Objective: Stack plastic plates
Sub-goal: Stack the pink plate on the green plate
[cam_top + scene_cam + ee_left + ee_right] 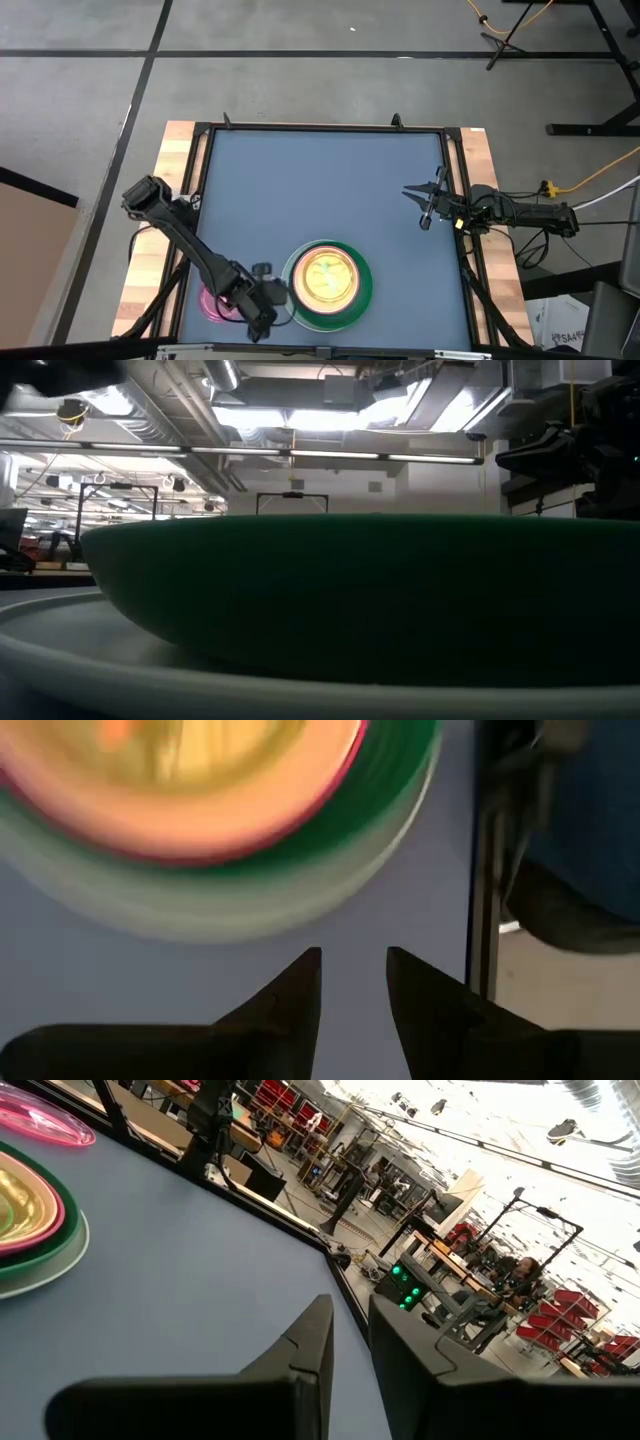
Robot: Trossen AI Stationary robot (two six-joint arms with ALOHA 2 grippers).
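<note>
clearly the left hand [262, 312], fingers narrowly apart and empty, sits between the stacked plates [327, 283] and the lone magenta plate [214, 303] at the desk's [320, 190] near edge; the right hand [425, 203], nearly closed, empty, waits well away

A blue-grey table [320, 190] with wooden side edges — yellow cable [600, 172] lies beyond it.

The left arm [215, 268] covers part of the magenta plate [212, 303]. The stack of plates [200, 810] smears into blur, cut off at the frame edge. The dark green plate [380, 590] runs off the right edge of the low view.
</note>
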